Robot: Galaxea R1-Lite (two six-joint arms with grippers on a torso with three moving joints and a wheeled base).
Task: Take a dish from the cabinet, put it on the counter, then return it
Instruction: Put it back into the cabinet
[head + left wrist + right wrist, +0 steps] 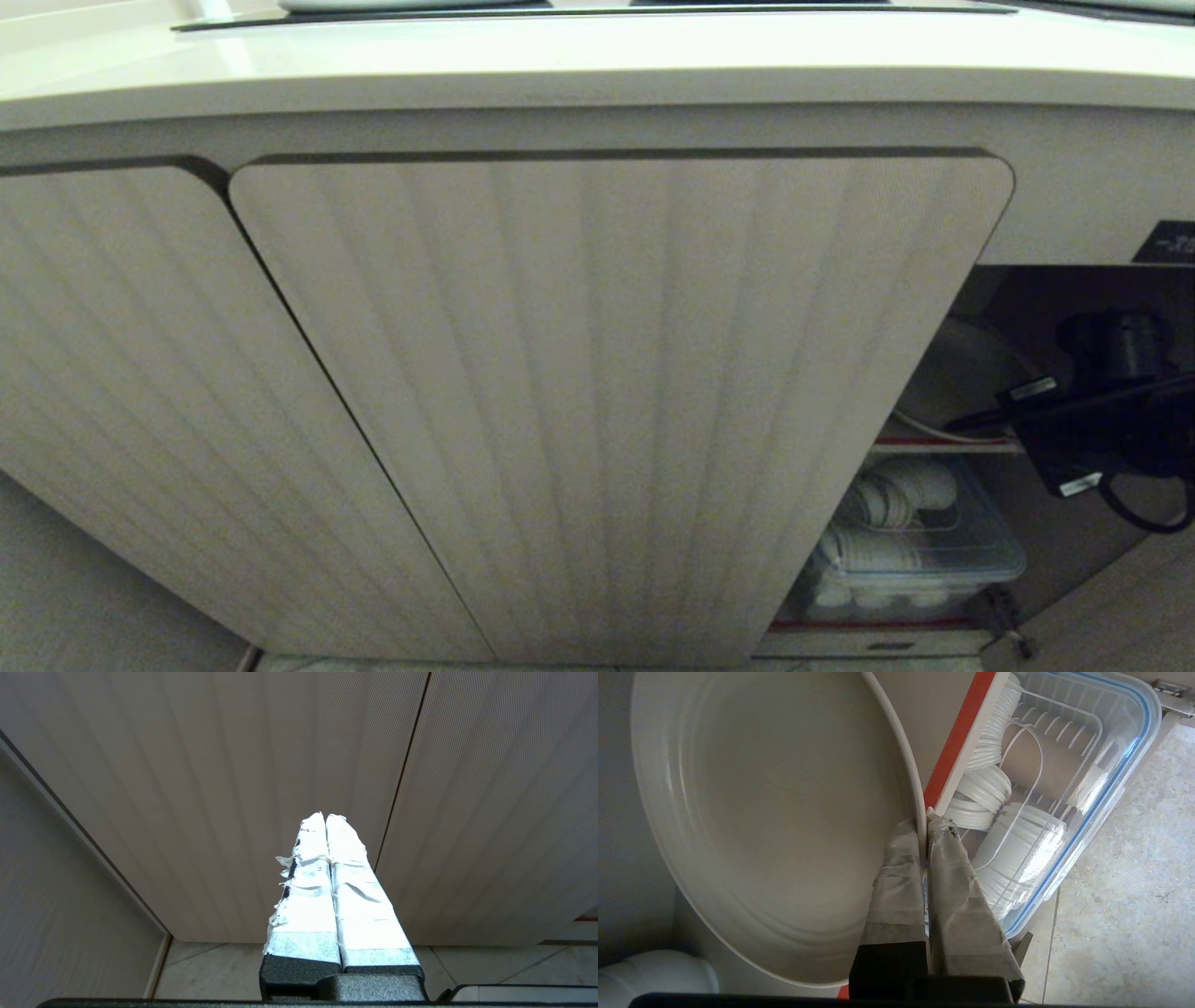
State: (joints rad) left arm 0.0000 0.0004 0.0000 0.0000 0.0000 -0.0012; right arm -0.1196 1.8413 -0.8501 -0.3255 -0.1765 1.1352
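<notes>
right gripper [924, 826]: pinching dish [775, 812] rim | dish: on cabinet [934, 448] shelf, apparently resting flat | left gripper [325, 817]: pressed together, empty, facing door [233, 788] | box [1106, 784]: below shelf

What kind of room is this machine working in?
Most likely a kitchen. A cream counter runs above ribbed cabinet doors, and the open cabinet holds an off-white dish and a clear container of stacked white ware.
</notes>
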